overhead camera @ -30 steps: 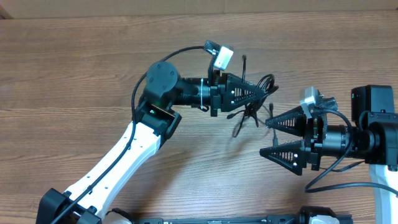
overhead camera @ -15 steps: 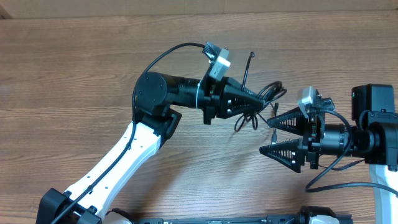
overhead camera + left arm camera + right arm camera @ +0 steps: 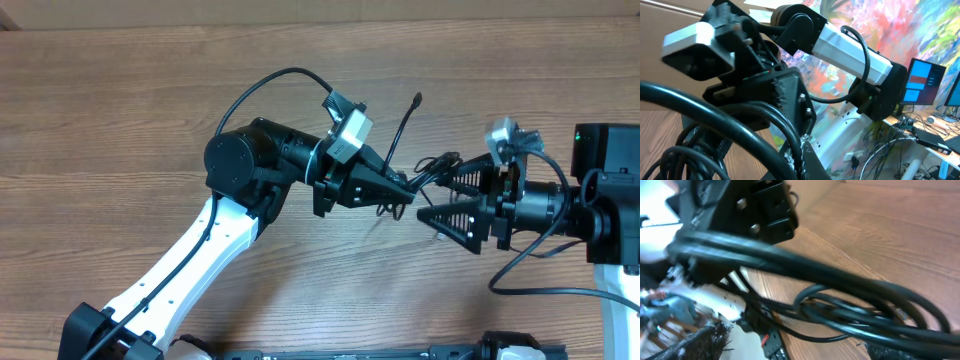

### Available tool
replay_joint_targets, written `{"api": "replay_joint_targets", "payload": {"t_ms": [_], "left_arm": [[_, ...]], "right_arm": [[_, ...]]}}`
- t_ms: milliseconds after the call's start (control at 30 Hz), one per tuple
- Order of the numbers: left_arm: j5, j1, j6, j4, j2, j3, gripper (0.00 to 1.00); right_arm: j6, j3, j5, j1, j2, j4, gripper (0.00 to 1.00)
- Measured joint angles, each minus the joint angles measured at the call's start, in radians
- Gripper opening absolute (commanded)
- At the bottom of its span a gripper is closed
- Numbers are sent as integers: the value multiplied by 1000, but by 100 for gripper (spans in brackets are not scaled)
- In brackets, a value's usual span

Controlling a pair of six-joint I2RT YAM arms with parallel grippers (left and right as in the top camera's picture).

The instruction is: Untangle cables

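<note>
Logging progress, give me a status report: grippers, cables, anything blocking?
Left gripper shut on thin black cables. Right gripper open, close to the bundle. No obstruction visible.

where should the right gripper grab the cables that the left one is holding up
Probably the loops of the cables that stick out past the tip of the shut left gripper, coming from the right. They face the open right gripper directly; the loose end pointing away is thinner and farther off.

Overhead, you look straight down on the table (image 3: 120,120) from well above. Your left wrist view sits tight against the cables (image 3: 715,117), facing the right arm (image 3: 850,47). Your right wrist view, equally close, looks across that same bundle to the tabletop
</note>
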Motion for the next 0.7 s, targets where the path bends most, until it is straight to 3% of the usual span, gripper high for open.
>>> {"api": "replay_joint_targets", "payload": {"t_ms": [67, 300, 700], "left_arm": [[-5, 0, 0, 0, 0, 0, 4], [-61, -17, 0, -1, 0, 0, 4], [-156, -62, 0, -3, 0, 0, 4]], "right_arm": [[47, 0, 9, 0, 0, 14, 80], [122, 0, 26, 0, 0, 21, 42], [141, 0, 28, 0, 0, 27, 30]]}}
